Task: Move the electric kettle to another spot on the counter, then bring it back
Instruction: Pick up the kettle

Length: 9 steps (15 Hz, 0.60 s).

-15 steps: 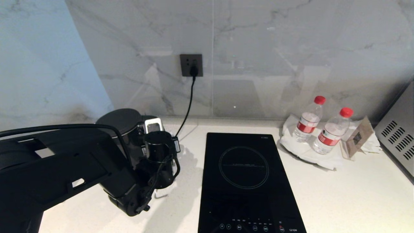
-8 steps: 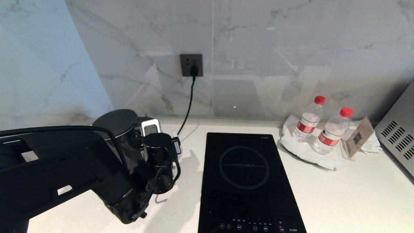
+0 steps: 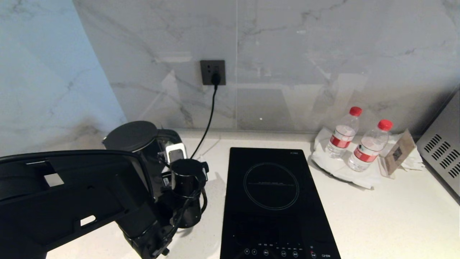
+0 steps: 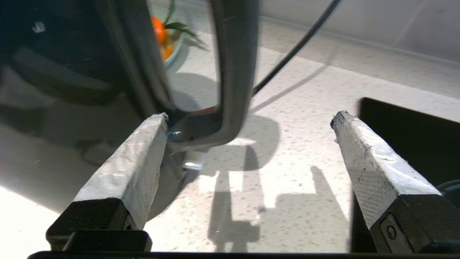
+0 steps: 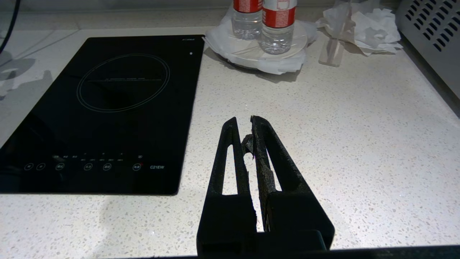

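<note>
Left tool (image 4: 251, 122) spread beside electric kettle (image 3: 134, 138) handle (wrist view only); right tool (image 5: 244, 129) pressed together.

Hob (image 3: 273, 201) centre; 2 bottles (image 3: 359, 144) right; wall socket (image 3: 212, 72).

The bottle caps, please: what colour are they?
Red; the caps show best in the head view.

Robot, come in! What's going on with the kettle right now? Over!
Left tool open, handle between its fingers, ungripped. Right tool shut, idle over counter. Kettle standing on counter. Nothing in the way.
</note>
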### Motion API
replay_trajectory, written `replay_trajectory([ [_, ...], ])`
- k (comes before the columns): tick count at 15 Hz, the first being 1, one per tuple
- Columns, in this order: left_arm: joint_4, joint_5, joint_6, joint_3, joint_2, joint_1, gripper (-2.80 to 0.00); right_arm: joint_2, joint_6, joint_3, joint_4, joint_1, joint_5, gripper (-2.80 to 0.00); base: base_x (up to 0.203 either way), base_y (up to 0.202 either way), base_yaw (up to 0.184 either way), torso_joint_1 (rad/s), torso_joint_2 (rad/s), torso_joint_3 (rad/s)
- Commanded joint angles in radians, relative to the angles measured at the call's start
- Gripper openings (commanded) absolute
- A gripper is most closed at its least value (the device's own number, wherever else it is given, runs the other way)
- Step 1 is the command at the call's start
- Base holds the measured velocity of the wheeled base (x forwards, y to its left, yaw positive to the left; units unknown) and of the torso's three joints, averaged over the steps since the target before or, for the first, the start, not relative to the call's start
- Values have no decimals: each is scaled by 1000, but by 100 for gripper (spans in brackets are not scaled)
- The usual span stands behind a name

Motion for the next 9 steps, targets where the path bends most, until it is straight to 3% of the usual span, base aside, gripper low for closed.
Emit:
replay_trajectory([
  [1, -8, 13, -4, 1, 2, -3, 0, 1, 0, 0, 0, 0, 0, -280, 0, 0, 0, 0, 0, 0],
  [6, -8, 101, -13, -26, -31, -16, 0, 1, 0, 0, 0, 0, 0, -280, 0, 0, 0, 0, 0, 0],
  [9, -8, 106, -61, -15, -46, -48, 0, 1, 0, 0, 0, 0, 0, -280, 0, 0, 0, 0, 0, 0],
])
